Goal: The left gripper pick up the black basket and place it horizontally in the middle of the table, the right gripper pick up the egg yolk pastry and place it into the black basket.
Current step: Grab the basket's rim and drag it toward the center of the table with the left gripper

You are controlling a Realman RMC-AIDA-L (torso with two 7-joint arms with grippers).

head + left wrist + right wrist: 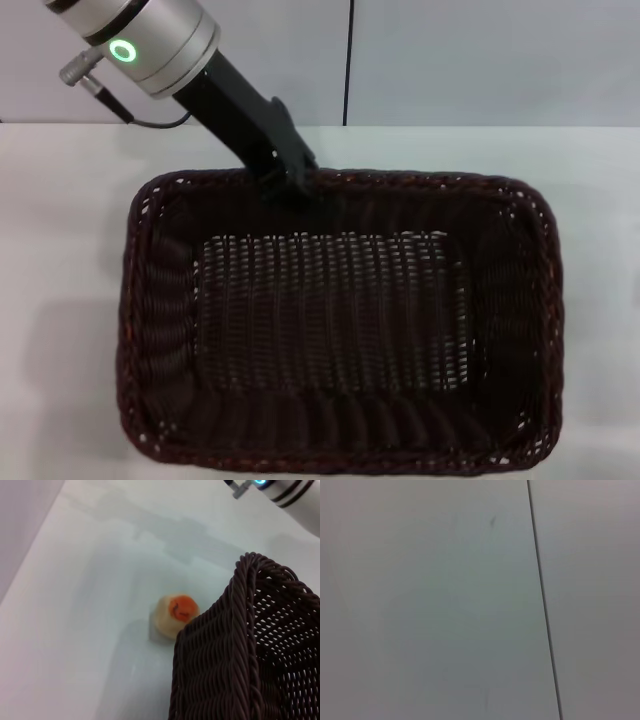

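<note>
On the broad white tabletop (60,200), centre of the head view: one large rectangular woven basket of very dark brown-black wicker (340,320), braided rim, slanted openwork sides, long side running left to right, mouth up, nothing visible inside.

At the basket's far rim, left of its middle: the left gripper (292,180), black and slim, on a silver cylindrical arm with a lit green ring. Its tip meets the braided edge, one part seemingly outside the wall and one inside; the dark fingers merge with the dark weave, so whether they pinch the rim cannot be told.

Beside the basket, outside it, per the left wrist view: one small round cream-beige egg yolk pastry with orange-red glazed top (176,615), resting on the table just next to the basket's outer wall (235,655), partly hidden by a corner.

Right gripper: not seen; its wrist view shows only a pale panel with a dark seam (542,605).
</note>
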